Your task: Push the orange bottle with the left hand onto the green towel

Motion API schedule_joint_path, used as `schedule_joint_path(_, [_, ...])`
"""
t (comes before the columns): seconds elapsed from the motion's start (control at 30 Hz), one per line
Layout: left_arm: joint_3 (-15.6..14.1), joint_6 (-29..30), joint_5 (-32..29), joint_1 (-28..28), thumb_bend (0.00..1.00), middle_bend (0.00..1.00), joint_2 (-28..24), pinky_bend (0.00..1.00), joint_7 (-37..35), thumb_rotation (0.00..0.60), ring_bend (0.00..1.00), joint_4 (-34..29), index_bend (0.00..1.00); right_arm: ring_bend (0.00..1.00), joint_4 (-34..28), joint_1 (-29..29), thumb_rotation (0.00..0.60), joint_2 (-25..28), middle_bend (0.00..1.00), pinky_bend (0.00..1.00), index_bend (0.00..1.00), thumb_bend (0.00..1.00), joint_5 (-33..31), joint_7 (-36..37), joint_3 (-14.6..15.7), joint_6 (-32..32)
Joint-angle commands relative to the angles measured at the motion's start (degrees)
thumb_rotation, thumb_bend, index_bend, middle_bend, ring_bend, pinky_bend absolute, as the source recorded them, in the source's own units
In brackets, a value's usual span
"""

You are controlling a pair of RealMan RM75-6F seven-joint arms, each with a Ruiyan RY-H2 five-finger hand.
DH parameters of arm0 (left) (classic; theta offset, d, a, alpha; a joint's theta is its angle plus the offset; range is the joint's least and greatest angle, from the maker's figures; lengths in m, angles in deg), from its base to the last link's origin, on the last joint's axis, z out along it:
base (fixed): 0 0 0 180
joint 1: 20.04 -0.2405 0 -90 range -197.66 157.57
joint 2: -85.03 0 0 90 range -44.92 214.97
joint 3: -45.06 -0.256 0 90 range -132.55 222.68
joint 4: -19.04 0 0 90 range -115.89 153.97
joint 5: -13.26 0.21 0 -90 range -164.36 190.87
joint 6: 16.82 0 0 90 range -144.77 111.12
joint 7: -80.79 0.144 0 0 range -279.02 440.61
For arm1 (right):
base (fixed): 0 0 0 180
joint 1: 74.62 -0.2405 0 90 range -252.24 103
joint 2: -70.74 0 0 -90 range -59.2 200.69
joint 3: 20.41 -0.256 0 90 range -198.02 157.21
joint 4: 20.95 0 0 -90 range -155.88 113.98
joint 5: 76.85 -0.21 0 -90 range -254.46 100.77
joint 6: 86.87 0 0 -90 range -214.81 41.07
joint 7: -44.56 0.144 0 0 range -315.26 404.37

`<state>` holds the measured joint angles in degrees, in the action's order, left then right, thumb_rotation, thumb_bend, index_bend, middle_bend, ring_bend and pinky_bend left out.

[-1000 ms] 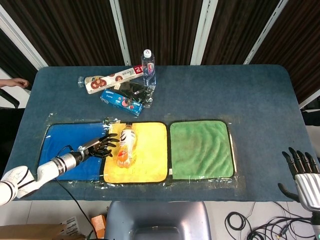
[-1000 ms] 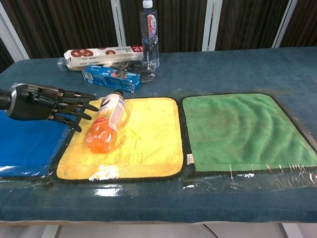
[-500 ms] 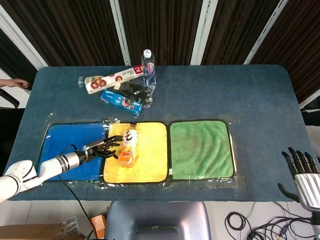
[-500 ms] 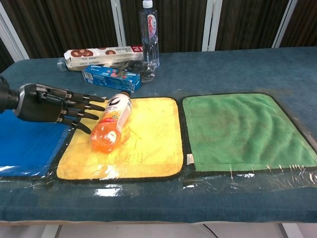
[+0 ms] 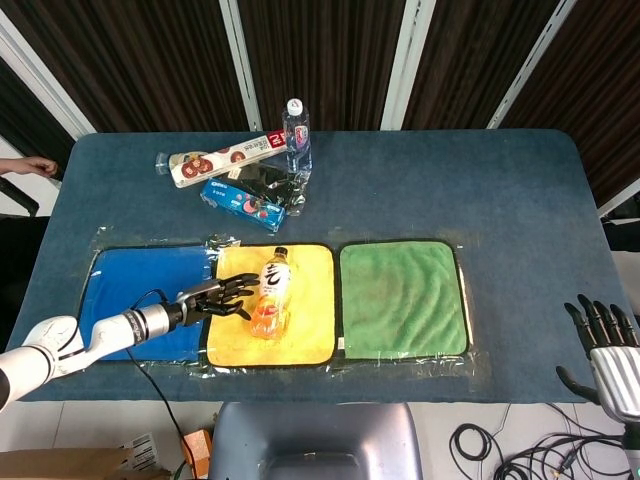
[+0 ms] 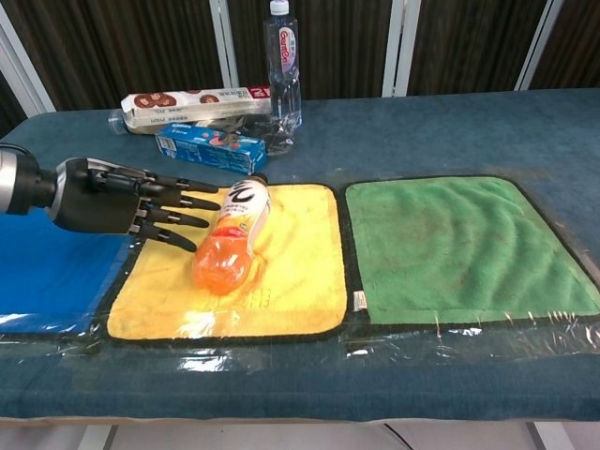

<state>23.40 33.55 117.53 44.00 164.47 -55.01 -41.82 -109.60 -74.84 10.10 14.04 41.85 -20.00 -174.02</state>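
Note:
The orange bottle (image 5: 271, 297) (image 6: 234, 234) lies on its side on the yellow towel (image 5: 305, 335) (image 6: 291, 272), cap toward the far side. My left hand (image 5: 215, 299) (image 6: 122, 202) reaches in from the left, fingers stretched out flat and apart, fingertips touching the bottle's left side. It holds nothing. The green towel (image 5: 403, 297) (image 6: 459, 244) lies bare just right of the yellow one. My right hand (image 5: 605, 345) hangs off the table's front right corner, fingers spread and empty; the chest view does not show it.
A blue towel (image 5: 140, 285) (image 6: 47, 277) lies left of the yellow one, under my left arm. At the back stand a clear water bottle (image 5: 296, 135) (image 6: 284, 61), a long biscuit box (image 5: 220, 160) (image 6: 192, 103) and a blue snack pack (image 5: 243, 203) (image 6: 211, 147).
My left hand has swept rightward, and the orange bottle has rolled right with it, from the yellow towel's left edge toward its middle. The right hand has not moved.

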Motion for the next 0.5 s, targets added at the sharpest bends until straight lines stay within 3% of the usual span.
schedule_joint_path(0.03, [-0.1,1.0,-0.3,0.1,0.54,0.0,0.6,0.32,-0.9,0.6,0.0,0.4,0.0,0.0,0.0,0.0,0.6,0.0,0.0,0.0,0.0,0.17,0.0,0.1,0.0,0.0])
schedule_joint_path(0.5, [0.9,1.2,-2.1,1.2,0.55,0.0,1.2,0.31,1.4,0.6,0.0,-2.4,0.0,0.0,0.0,0.2,0.6,0.1,0.0,0.0,0.0,0.17,0.3,0.3,0.1,-0.3])
